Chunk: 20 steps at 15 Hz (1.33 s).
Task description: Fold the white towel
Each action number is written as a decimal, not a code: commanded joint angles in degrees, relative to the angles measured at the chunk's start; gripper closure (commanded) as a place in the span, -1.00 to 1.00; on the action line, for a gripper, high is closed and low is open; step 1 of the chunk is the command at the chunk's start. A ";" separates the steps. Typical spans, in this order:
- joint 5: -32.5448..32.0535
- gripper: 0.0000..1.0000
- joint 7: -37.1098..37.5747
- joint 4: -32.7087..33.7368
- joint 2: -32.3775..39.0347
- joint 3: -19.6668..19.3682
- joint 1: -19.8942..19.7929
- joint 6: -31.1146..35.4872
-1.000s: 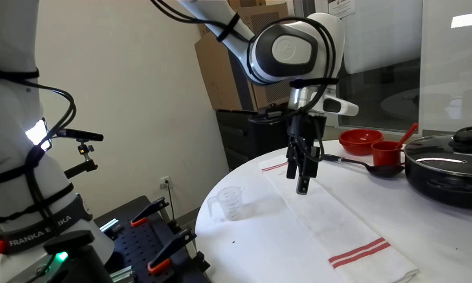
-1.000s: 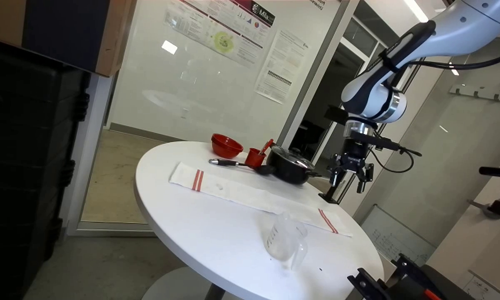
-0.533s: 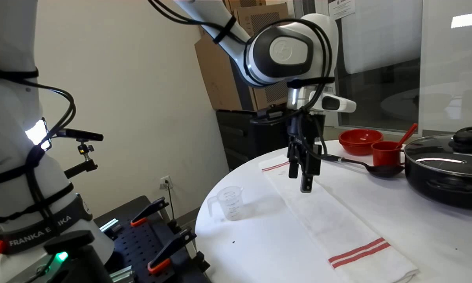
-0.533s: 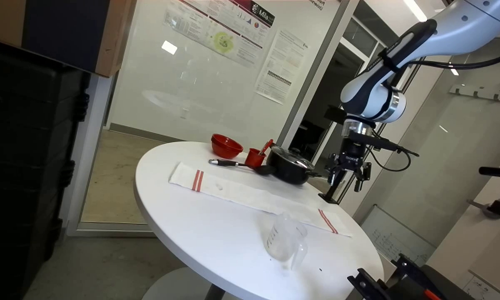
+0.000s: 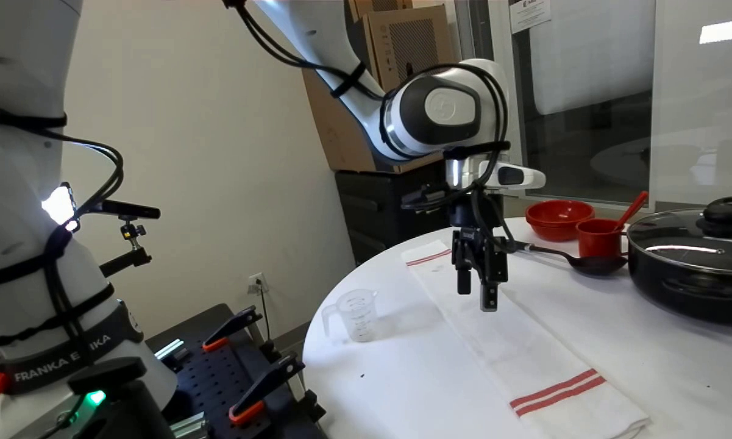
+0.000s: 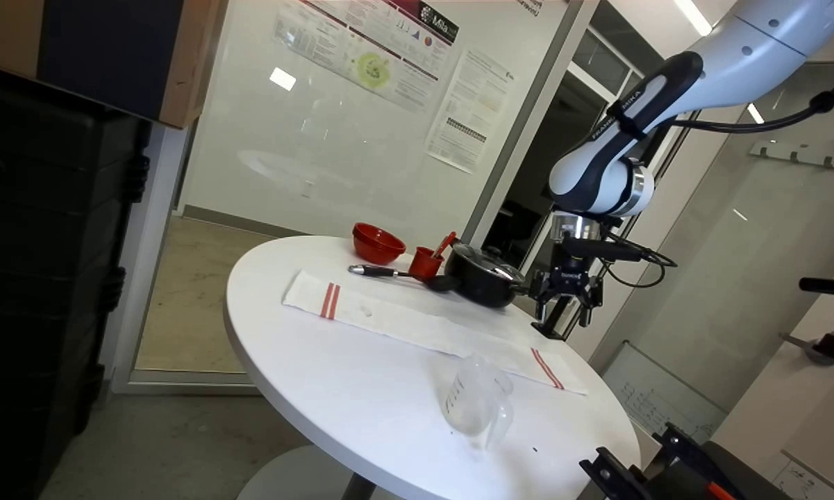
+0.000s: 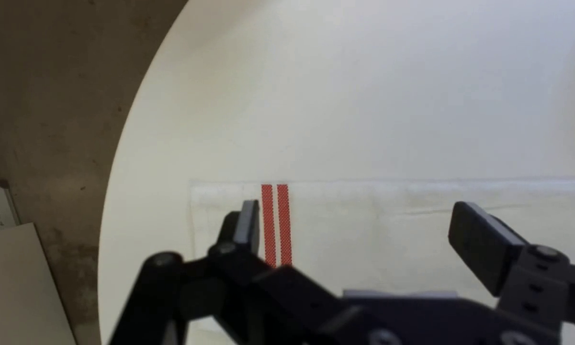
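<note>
Towel between jug and black spoon

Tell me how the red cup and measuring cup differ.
The red cup is opaque; the measuring cup is clear. A red utensil sticks out of the red cup; none from the measuring cup. The measuring cup bears markings; the red cup shows none. Both stand upright on the white table, on opposite sides of the white towel.
</note>
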 commanded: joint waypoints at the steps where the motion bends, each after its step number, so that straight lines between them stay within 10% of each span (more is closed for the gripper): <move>1: 1.10 -1.00 -2.24 3.58 1.73 -0.65 -3.90 -0.16; 11: -1.71 -1.00 -4.47 12.14 9.08 -3.23 -8.14 -0.64; 20: 1.53 -1.00 -19.73 35.29 26.01 2.39 -16.54 -14.91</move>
